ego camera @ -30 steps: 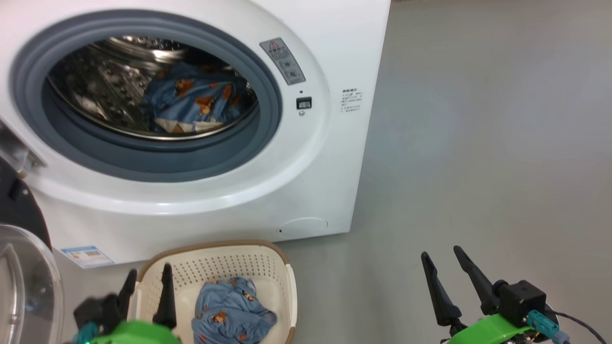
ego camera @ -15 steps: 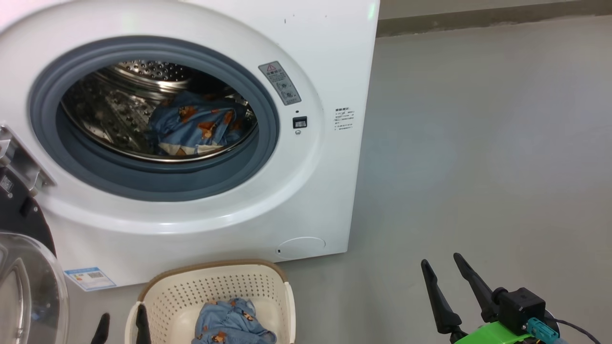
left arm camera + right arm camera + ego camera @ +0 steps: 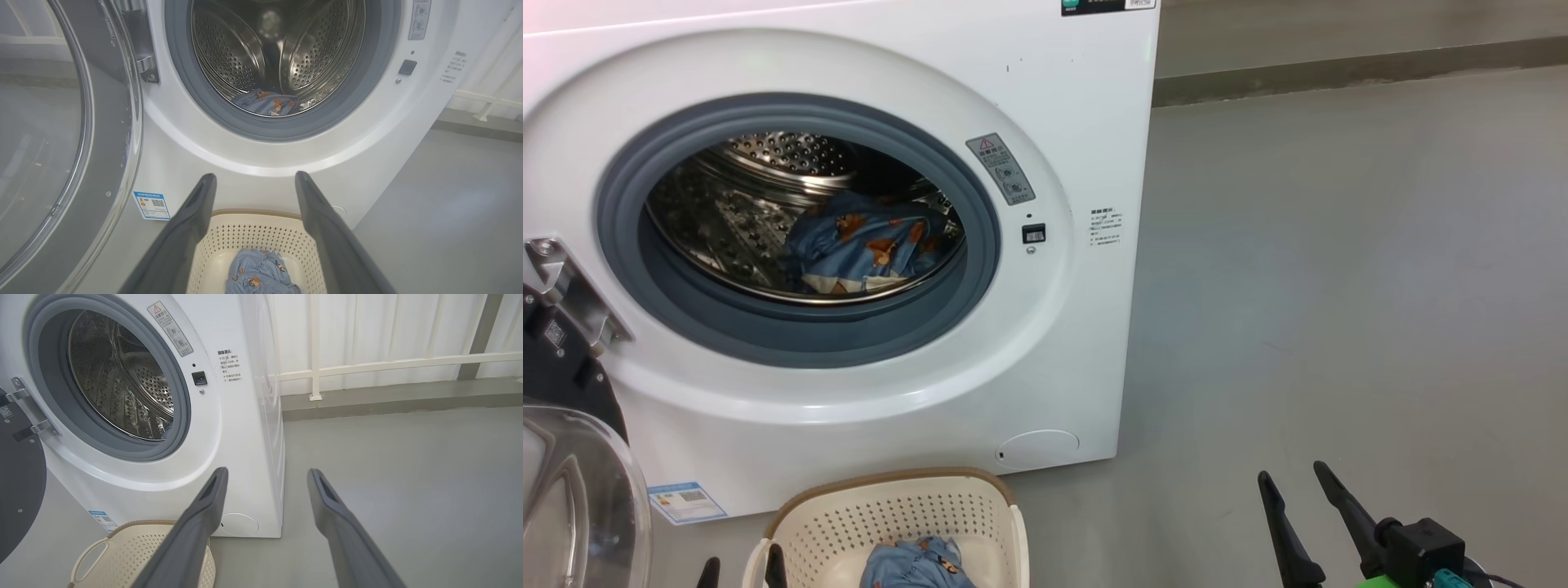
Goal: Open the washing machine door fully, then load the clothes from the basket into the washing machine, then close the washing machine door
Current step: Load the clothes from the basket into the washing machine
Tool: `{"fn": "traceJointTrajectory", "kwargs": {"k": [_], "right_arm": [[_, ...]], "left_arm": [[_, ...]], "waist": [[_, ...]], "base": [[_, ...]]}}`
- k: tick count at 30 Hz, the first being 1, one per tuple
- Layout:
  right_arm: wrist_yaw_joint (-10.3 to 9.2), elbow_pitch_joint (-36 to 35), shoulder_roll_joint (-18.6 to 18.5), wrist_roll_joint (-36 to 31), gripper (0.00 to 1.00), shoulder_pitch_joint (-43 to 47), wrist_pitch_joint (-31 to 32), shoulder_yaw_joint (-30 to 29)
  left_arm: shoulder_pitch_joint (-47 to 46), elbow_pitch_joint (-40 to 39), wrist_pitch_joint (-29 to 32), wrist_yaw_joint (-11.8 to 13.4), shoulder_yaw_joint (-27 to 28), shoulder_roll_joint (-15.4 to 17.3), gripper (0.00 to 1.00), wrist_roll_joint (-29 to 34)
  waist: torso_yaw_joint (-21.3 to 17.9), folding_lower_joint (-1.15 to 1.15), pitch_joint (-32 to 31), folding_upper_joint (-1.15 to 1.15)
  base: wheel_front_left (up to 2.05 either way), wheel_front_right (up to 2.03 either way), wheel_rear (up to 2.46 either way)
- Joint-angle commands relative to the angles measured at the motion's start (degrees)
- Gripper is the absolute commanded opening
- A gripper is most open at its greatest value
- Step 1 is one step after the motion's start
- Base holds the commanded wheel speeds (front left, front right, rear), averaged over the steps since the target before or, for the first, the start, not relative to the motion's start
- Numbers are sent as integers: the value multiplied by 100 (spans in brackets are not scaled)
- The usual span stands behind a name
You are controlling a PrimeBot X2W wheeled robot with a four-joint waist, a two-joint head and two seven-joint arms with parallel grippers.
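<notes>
Bright, even light; soft sheen on the washing machine (image 3: 1045,343); sharp focus.

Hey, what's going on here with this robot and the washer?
A robot is loading laundry. The washing machine has its door swung open at the left. One bear-print garment lies in the drum, and a second garment lies in the basket in front. Both grippers are open and empty: the left gripper hovers by the basket, the right gripper over the floor.
</notes>
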Motion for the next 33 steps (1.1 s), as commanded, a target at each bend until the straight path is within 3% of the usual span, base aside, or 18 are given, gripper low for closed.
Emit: {"fn": "traceJointTrajectory", "kwargs": {"k": [1, 33], "right_arm": [[35, -137, -37, -39, 100, -67, -28, 141], [35, 160, -21, -4, 100, -213, -28, -16]], "left_arm": [[-38, -175, -37, 11, 154, 24, 100, 15], [-149, -257, -37, 23, 12, 23, 100, 229]], "waist": [[6, 0, -2, 0], [-6, 0, 343, 0]], "base": [[0, 0, 0], [0, 0, 0]]}}
